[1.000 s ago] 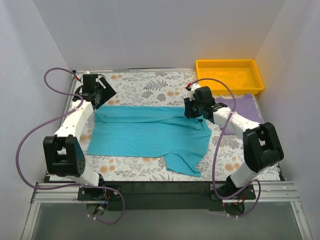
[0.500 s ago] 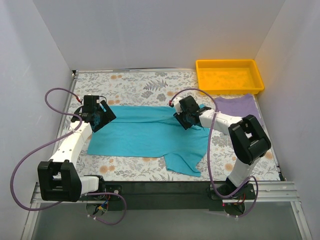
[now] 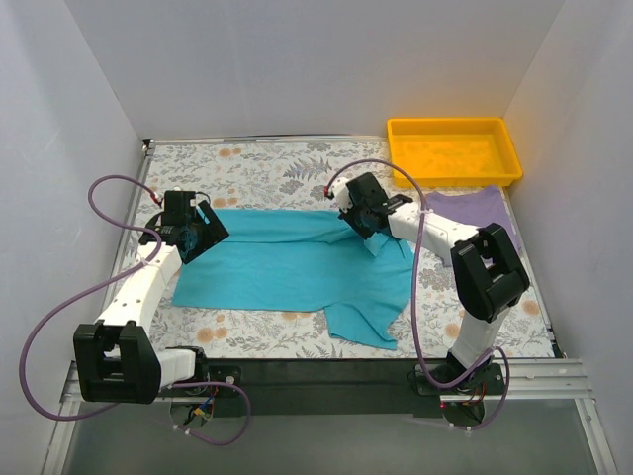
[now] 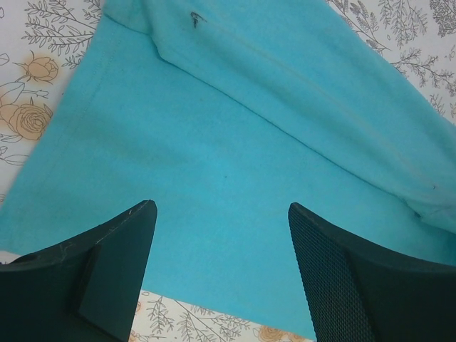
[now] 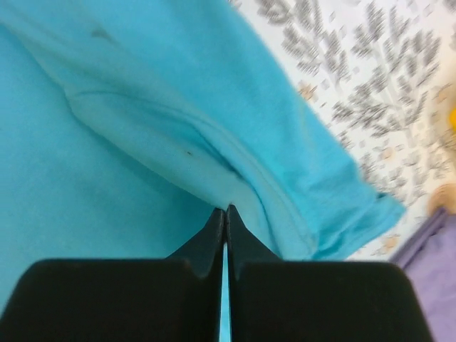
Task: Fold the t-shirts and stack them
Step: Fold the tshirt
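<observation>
The teal t-shirt (image 3: pixel 297 262) lies spread across the middle of the flowered table, with one sleeve hanging toward the near edge. My left gripper (image 3: pixel 201 231) hangs open over the shirt's left end; the left wrist view shows its jaws wide apart (image 4: pixel 221 208) above flat teal cloth (image 4: pixel 235 128). My right gripper (image 3: pixel 362 214) is at the shirt's far right edge, shut (image 5: pixel 226 209) on a raised fold of teal cloth (image 5: pixel 178 135). The lavender t-shirt (image 3: pixel 477 210) lies folded flat at the right, partly under the right arm; a corner of it shows in the right wrist view (image 5: pixel 436 246).
A yellow plastic tray (image 3: pixel 453 148) stands at the far right corner. White walls close in the table on the left, right and back. The flowered tablecloth (image 3: pixel 277 168) shows bare behind the teal shirt.
My left gripper came from the far left corner toward me, to over the shirt's left end. My right gripper stayed at the shirt's far right edge and closed, pinching teal cloth.
</observation>
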